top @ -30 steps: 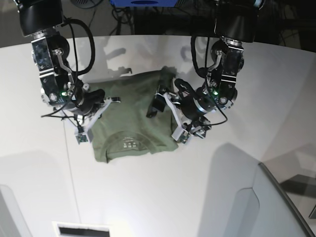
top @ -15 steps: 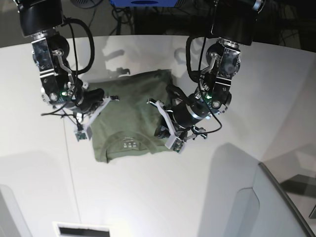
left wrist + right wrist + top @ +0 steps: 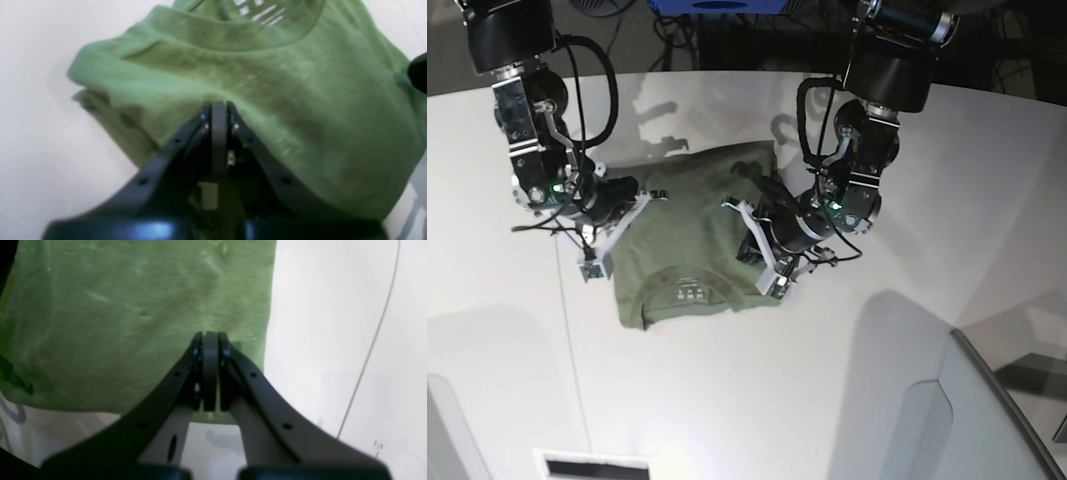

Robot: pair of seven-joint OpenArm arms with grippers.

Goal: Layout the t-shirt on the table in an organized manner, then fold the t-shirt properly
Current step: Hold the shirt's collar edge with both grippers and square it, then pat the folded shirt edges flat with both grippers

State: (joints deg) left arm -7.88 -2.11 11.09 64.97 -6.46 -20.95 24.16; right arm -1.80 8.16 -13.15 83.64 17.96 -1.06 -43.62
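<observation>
Cotton: soft, limp t-shirt (image 3: 692, 255) lies mid-table (image 3: 757, 400), collar nearest, already folded narrow.
Left gripper (image 3: 218, 105): jaws pressed together at the shirt's right edge.
Right gripper (image 3: 210, 336): jaws together at the left edge.
Handling: light, floppy; probably best pinched at hems or corners.

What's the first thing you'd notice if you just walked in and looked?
A green t-shirt, already folded into a neat block, lies in the middle of a big white table. Two black robot arms lean over it, one at each side, the left gripper and the right gripper both with jaws shut at the cloth.
</observation>
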